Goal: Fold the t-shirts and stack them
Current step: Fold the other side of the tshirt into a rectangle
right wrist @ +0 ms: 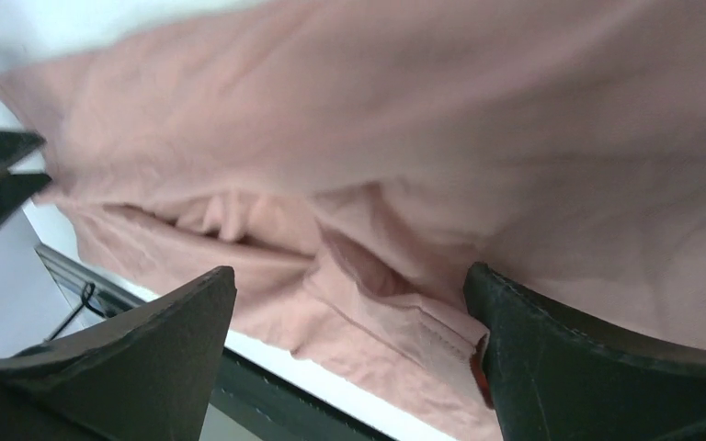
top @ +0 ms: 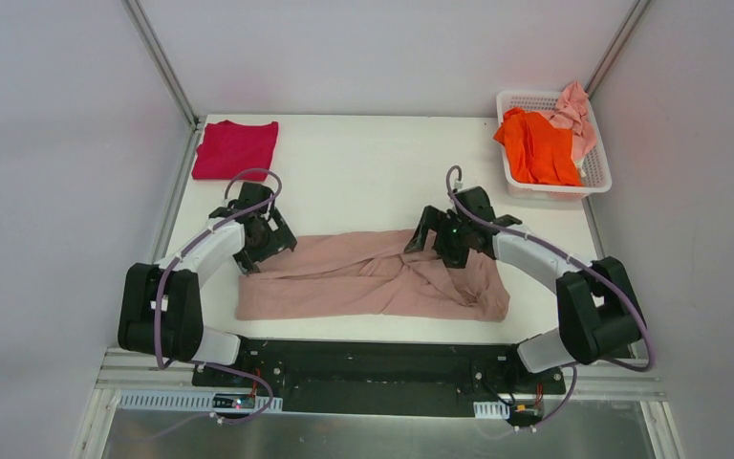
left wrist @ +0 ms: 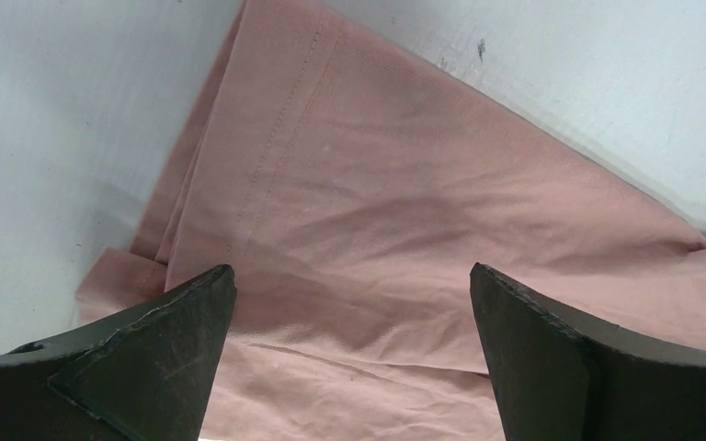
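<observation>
The large dusty-pink beige t-shirt (top: 373, 277) lies folded into a long rumpled band across the near half of the table. My left gripper (top: 260, 251) is open over its left end; the left wrist view shows cloth (left wrist: 358, 211) between the spread fingers, none gripped. My right gripper (top: 447, 251) is open over the shirt's right part, with the bunched cloth (right wrist: 395, 184) below it. The crimson-magenta t-shirt (top: 235, 148) lies folded at the far left corner. The bright orange t-shirt (top: 537, 145) and the pale pink t-shirt (top: 574, 115) are heaped in the basket.
The white lattice basket (top: 594, 182) stands at the far right corner. White walls enclose the table on three sides. The black mounting rail (top: 373, 363) runs along the near edge; it also shows in the right wrist view (right wrist: 267, 390).
</observation>
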Action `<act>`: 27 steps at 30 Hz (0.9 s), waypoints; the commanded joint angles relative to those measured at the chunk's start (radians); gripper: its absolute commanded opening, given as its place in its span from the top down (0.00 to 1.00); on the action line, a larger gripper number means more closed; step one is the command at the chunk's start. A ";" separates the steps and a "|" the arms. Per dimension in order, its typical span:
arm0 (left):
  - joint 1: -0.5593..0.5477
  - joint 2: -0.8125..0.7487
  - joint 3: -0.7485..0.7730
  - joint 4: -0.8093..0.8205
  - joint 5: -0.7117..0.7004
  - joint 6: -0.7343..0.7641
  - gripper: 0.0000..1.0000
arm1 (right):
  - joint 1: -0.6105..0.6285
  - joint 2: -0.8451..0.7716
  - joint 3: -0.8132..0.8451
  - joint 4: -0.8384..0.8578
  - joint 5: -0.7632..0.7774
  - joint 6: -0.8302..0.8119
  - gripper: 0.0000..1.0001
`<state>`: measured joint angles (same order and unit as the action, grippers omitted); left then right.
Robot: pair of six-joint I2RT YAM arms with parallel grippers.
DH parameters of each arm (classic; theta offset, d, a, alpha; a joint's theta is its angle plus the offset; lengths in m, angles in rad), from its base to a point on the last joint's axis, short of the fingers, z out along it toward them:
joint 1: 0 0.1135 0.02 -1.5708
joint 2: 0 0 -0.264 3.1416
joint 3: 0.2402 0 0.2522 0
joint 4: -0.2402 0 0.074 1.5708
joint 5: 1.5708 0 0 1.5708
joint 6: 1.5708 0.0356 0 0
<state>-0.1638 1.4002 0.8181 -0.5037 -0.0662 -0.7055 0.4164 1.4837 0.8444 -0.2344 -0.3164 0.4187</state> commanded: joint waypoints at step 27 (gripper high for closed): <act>-0.129 -0.082 0.077 -0.003 0.116 0.089 0.01 | 0.131 -0.426 -0.083 -0.516 0.447 0.412 0.01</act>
<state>-0.2066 1.3510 0.8345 -0.5060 -0.0311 -0.6640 0.6292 1.0431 0.7753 -0.6144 0.0723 0.6266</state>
